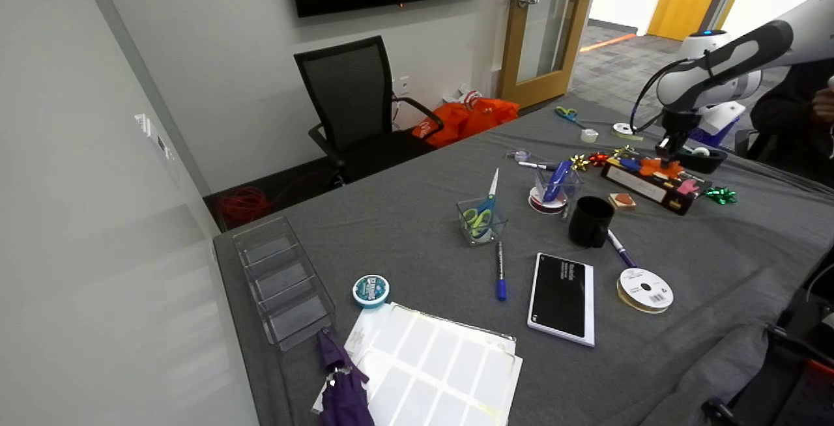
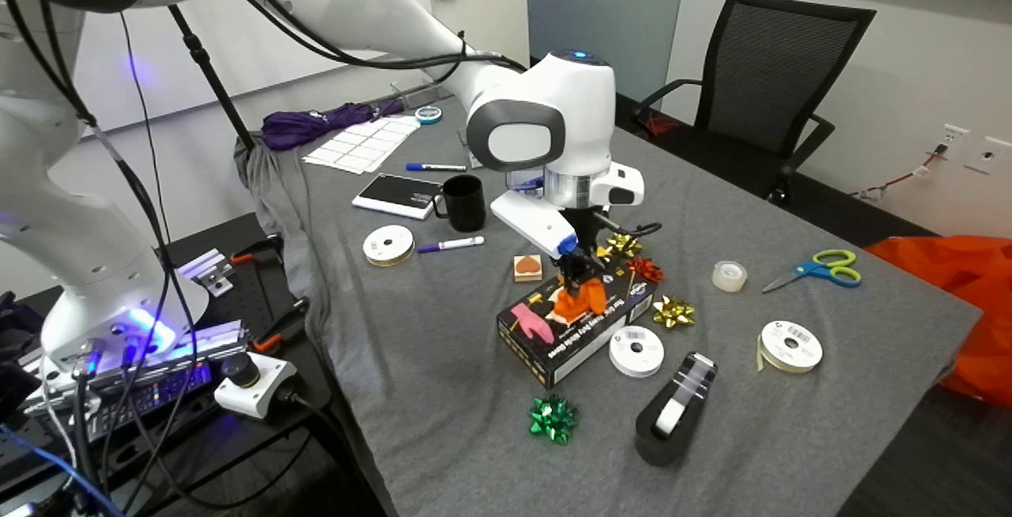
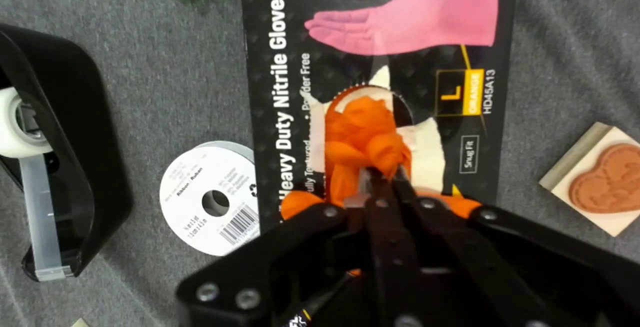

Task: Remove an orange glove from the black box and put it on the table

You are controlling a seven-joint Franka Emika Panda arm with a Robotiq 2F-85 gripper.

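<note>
The gripper (image 3: 384, 173) pinches the orange glove (image 3: 367, 129), which should handle light, limp and stretchy, best held by a thick fold.

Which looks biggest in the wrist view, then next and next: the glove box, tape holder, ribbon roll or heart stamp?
1. Glove box
2. Tape holder, cut off at the edge
3. Ribbon roll and heart stamp: too alike to rank, and the edge clips the stamp
</note>
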